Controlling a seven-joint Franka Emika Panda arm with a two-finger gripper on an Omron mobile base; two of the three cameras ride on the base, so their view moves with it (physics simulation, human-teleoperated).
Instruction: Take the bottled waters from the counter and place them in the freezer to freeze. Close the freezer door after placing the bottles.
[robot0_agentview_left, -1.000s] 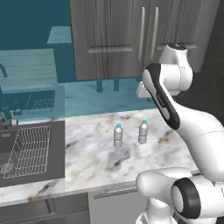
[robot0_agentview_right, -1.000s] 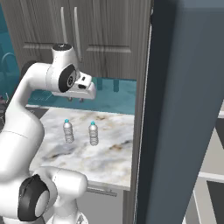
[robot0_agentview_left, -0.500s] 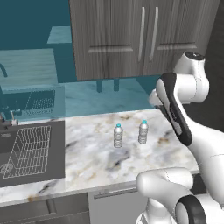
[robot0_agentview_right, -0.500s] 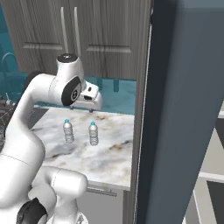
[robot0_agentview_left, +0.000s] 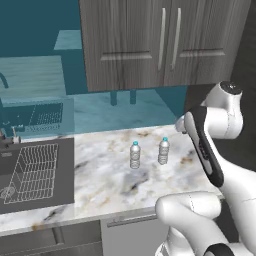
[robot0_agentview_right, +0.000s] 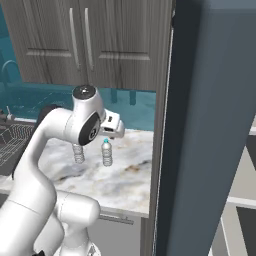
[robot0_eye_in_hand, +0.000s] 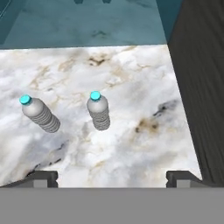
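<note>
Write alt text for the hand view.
Two bottled waters, one nearer the middle and one toward the left, stand apart and upright on the marble counter. The open gripper hovers above them, holding nothing. A dark cabinet side borders the right.

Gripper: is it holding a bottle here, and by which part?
Nothing is held. The gripper is open above the counter; both bottled waters stand untouched.

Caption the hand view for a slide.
Open gripper hovers above two upright bottled waters on the marble counter, beside a dark cabinet side.
</note>
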